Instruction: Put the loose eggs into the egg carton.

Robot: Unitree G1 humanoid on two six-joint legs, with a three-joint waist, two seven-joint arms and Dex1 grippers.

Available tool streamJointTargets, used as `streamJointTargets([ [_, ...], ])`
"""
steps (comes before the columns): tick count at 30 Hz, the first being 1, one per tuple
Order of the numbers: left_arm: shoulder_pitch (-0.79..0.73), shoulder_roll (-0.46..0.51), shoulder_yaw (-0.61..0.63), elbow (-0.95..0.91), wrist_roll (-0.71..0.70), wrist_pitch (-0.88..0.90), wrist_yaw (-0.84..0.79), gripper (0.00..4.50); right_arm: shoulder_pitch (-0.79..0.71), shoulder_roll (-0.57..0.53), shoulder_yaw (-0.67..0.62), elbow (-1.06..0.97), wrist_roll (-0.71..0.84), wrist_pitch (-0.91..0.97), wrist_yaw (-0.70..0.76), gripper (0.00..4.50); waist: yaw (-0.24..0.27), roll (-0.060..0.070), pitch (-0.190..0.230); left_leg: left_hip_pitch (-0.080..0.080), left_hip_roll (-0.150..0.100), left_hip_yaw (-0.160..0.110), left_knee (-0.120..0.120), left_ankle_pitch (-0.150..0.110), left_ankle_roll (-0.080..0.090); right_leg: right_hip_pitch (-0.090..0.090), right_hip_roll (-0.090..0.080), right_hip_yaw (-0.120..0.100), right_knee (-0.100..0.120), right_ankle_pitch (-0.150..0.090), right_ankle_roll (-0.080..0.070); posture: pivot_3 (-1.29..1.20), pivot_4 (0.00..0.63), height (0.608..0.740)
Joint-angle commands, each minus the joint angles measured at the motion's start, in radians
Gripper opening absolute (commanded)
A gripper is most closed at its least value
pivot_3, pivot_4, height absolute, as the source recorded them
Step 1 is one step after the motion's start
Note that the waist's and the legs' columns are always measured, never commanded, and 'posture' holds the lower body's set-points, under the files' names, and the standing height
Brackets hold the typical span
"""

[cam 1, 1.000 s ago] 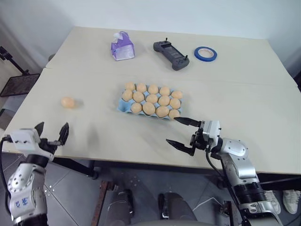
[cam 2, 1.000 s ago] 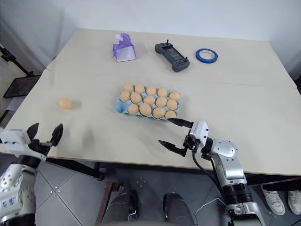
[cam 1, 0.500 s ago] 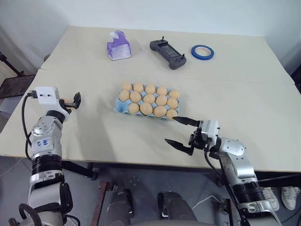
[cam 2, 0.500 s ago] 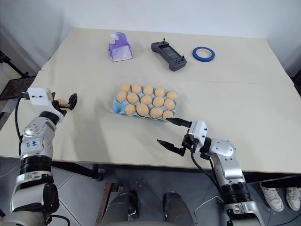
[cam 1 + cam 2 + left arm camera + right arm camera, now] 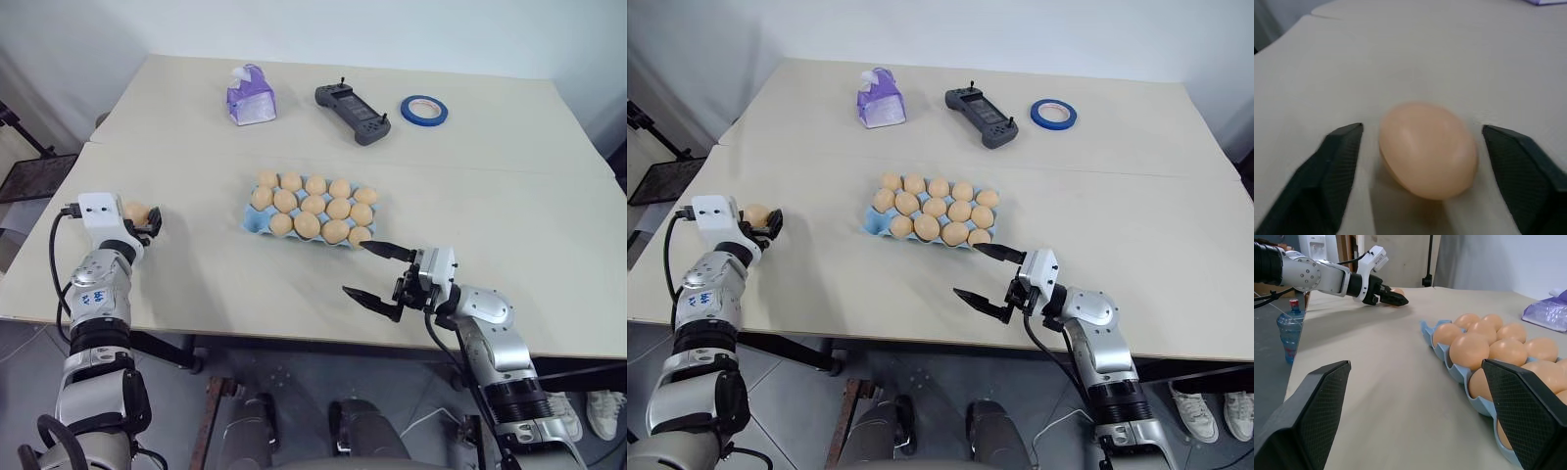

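One loose egg (image 5: 135, 211), tan-orange, lies on the table at the left, apart from the rest. My left gripper (image 5: 147, 221) points level at it with a finger on each side. In the left wrist view the egg (image 5: 1427, 149) sits between the black fingers (image 5: 1342, 152) with a thin gap on both sides, so the gripper is open. The light blue egg carton (image 5: 253, 223) lies mid-table holding several eggs, with a bare cup at its front left corner. My right gripper (image 5: 355, 267) hangs wide open and empty by the carton's front right corner.
At the back of the table stand a purple tissue box (image 5: 251, 95), a black handheld controller (image 5: 354, 101) and a blue tape roll (image 5: 423, 110). The table's front edge runs just under both arms. A water bottle (image 5: 1289, 328) stands beyond the table's left side.
My left arm has reached forward from the table's front edge to the loose egg, and its fingers have narrowed around it. The right arm has not moved.
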Motion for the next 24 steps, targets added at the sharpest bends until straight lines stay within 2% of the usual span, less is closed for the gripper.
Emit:
streamJointTargets([
  [1, -0.026, 0.024, -0.005, 0.004, 0.003, -0.034, -0.016, 2.59, -0.008, 0.0, -0.005, -0.027, 0.007, -0.004, -0.005, 4.5, -0.001, 0.0, 0.0, 0.0, 0.0, 0.0, 0.0, 0.0, 0.0, 0.0, 0.0, 0.0, 0.0, 0.0, 0.0, 0.0, 0.15, 0.74],
  [2, -0.025, 0.024, -0.005, 0.005, 0.0, -0.049, -0.029, 2.26, -0.008, 0.0, -0.005, -0.027, 0.007, -0.004, -0.006, 4.5, -0.002, 0.0, 0.0, 0.0, 0.0, 0.0, 0.0, 0.0, 0.0, 0.0, 0.0, 0.0, 0.0, 0.0, 0.0, 0.0, 0.15, 0.74],
  [4, -0.012, 0.021, 0.002, -0.016, -0.015, -0.086, -0.064, 1.99, -0.007, 0.0, -0.005, -0.028, 0.005, -0.004, -0.008, 4.5, -0.002, 0.0, 0.0, 0.0, 0.0, 0.0, -0.001, 0.0, 0.0, 0.0, 0.0, 0.0, 0.0, 0.0, 0.0, 0.0, 0.15, 0.74],
  [8, 0.028, 0.016, -0.022, -0.109, -0.042, -0.133, -0.21, 1.99, -0.001, -0.002, -0.005, -0.033, 0.002, -0.004, -0.014, 4.5, -0.002, 0.0, 0.0, 0.0, 0.0, 0.001, 0.0, 0.0, 0.0, 0.0, 0.0, 0.0, 0.0, 0.0, 0.0, 0.0, 0.15, 0.74],
  [11, 0.064, 0.008, -0.098, -0.254, -0.078, -0.117, -0.408, 1.99, 0.001, -0.004, -0.008, -0.032, -0.002, -0.002, -0.02, 4.5, -0.001, 0.0, 0.0, 0.0, 0.0, 0.001, -0.001, 0.0, 0.0, 0.0, 0.0, 0.0, 0.0, 0.0, 0.0, 0.0, 0.15, 0.74],
  [14, 0.069, 0.002, -0.167, -0.333, -0.091, -0.067, -0.519, 1.99, 0.002, -0.005, -0.01, -0.031, -0.005, -0.002, -0.022, 4.5, 0.004, 0.0, 0.0, 0.0, 0.0, 0.001, -0.001, 0.0, 0.0, 0.0, 0.0, 0.0, 0.0, 0.0, 0.0, 0.0, 0.15, 0.74],
  [19, 0.048, -0.011, -0.247, -0.364, -0.075, -0.013, -0.599, 1.99, 0.005, -0.003, -0.013, -0.035, -0.007, -0.005, -0.035, 4.5, -0.003, 0.0, 0.0, 0.0, 0.0, 0.001, -0.001, 0.0, 0.0, 0.0, 0.0, 0.001, 0.0, 0.0, 0.0, 0.0, 0.15, 0.74],
  [24, -0.019, -0.039, -0.283, -0.278, -0.048, -0.018, -0.602, 1.99, 0.013, -0.002, -0.012, -0.045, -0.008, -0.005, -0.047, 4.5, -0.002, 0.0, 0.0, 0.0, 0.0, 0.0, 0.0, 0.0, 0.0, 0.0, 0.001, 0.0, 0.0, 0.0, -0.001, 0.0, 0.15, 0.74],
])
